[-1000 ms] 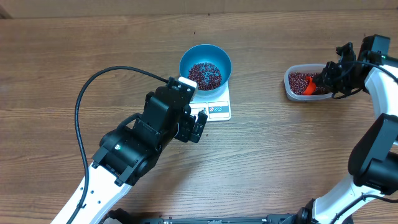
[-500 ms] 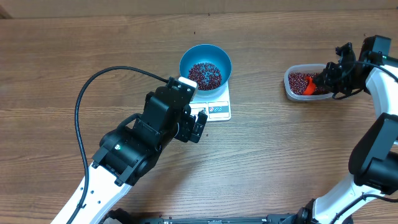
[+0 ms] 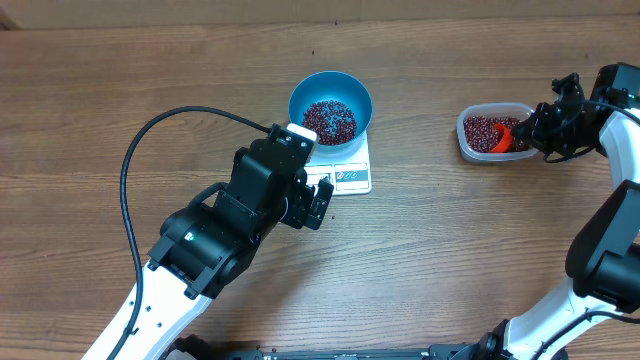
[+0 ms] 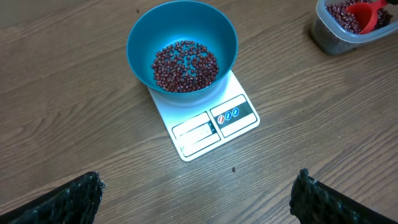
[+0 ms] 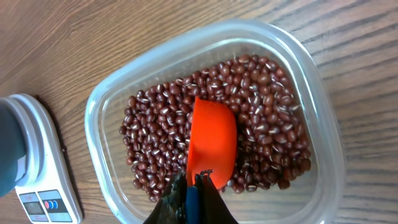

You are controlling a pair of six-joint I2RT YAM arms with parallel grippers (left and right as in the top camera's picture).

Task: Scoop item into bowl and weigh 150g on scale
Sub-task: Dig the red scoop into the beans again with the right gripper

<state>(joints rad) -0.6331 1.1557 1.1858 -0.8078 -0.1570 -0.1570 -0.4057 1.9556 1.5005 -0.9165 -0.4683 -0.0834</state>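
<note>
The blue bowl (image 3: 296,95) (image 4: 140,46) stands on the white scale (image 3: 350,177) (image 4: 214,124) and holds a shallow layer of the maroon beans (image 3: 330,120) (image 4: 185,65). More beans (image 5: 155,130) fill a clear tub (image 3: 466,140) (image 5: 102,106) at the right. An orange scoop (image 3: 500,137) (image 5: 211,140) lies on its side in that heap, and my right gripper (image 3: 527,130) (image 5: 196,186) is shut on its handle. My left gripper (image 3: 318,200) (image 4: 198,183) hovers open and empty over bare wood in front of the scale.
A black cable (image 3: 170,125) arcs over the table left of the left arm. One stray bean (image 4: 234,168) lies on the wood just in front of the scale. The right arm's lower links (image 3: 600,260) stand along the right edge.
The right wrist has shifted slightly to the right and the scoop has moved a little within the tub. The left arm, bowl and scale have not moved.
</note>
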